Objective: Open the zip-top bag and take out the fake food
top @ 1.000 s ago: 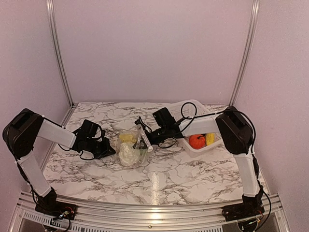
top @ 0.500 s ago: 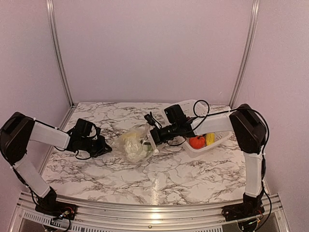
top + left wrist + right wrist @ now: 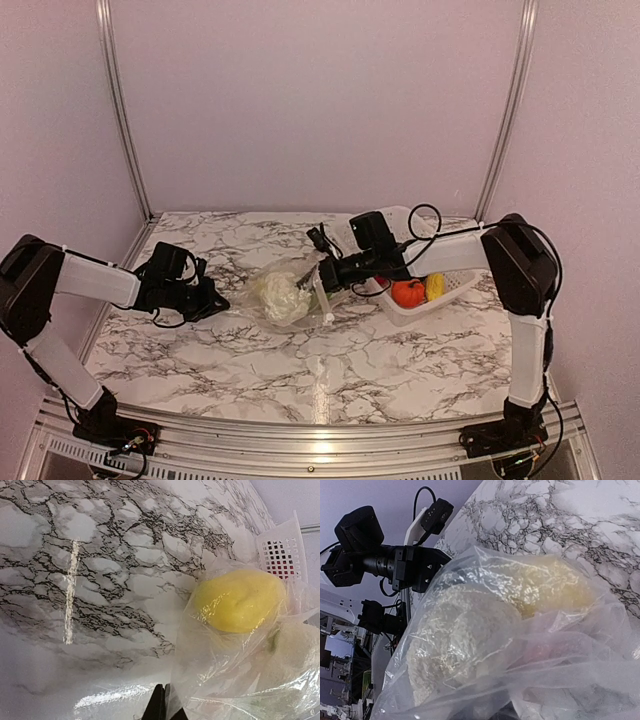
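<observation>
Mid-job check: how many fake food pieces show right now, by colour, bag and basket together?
Yellow: 2 (lemon-like piece in the zip-top bag, yellow piece in the white basket)
Cream-white: 1 (cream-white piece in the bag)
Orange: 1 (orange piece in the basket)
Red: 1 (red piece in the basket)
Total: 5 in view; others may be hidden.

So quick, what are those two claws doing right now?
Left gripper: closed, pinching the zip-top bag at one edge.
Right gripper: closed, gripping the same bag's other end.
</observation>
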### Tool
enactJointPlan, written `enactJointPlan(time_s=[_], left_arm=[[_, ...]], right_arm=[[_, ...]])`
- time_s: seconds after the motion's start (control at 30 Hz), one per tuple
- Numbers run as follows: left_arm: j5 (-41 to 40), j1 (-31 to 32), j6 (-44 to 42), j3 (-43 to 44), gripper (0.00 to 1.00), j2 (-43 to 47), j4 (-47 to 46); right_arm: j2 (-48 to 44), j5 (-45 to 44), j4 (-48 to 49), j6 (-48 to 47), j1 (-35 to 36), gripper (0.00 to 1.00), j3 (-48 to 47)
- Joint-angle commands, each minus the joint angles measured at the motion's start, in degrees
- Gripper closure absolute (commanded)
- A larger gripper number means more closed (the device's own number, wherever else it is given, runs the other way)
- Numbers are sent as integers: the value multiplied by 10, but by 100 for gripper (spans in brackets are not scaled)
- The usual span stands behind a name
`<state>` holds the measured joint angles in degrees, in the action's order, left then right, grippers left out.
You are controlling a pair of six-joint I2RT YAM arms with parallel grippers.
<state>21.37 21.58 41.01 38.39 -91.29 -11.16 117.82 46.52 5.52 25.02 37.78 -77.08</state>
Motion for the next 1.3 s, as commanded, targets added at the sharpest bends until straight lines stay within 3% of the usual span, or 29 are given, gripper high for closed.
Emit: enactJointPlan(time_s=[0.0, 0.03, 0.1, 0.17, 0.27, 0.33, 0.5, 0.6, 0.9, 0.93, 0.97, 1.0, 1.17, 1.27], left_arm=[[-54, -25, -9, -16, 100, 14, 59], [-52, -25, -7, -17, 100, 15, 55], [-48, -25, -4, -21, 100, 15, 49], [-46, -24, -3, -22, 100, 14, 47], [-43, -24, 0, -23, 100, 12, 44], [-41, -24, 0, -23, 100, 10, 41], [-36, -23, 2, -20, 100, 4, 34], [-34, -22, 3, -17, 100, -1, 33], [-31, -18, 6, -17, 100, -6, 29], [-31, -19, 7, -17, 100, -6, 29], [-31, -18, 7, -17, 100, -6, 28], [-29, -18, 7, -17, 100, -7, 27], [-27, -12, 9, -13, 100, -13, 22], [-27, -9, 12, -13, 100, -18, 19]], right_arm=[[38, -21, -51, -21, 8, 100, -56], [49, -26, -68, -28, 15, 100, -69], [68, -36, -102, -42, 26, 90, -97], [81, -64, -137, -59, 33, 68, -124], [82, -88, -169, -82, 40, 47, -146], [79, -91, -169, -88, 46, 42, -149], [90, -95, -187, -105, 64, 39, -160], [93, -104, -211, -121, 78, 20, -177], [51, -175, -249, -178, 100, 16, -183], [49, -183, -256, -185, 102, 14, -183], [45, -189, -258, -190, 105, 4, -181], [43, -195, -259, -193, 107, 2, -179], [61, -239, -270, -207, 129, 2, -204], [91, -264, -282, -208, 138, 8, -229]])
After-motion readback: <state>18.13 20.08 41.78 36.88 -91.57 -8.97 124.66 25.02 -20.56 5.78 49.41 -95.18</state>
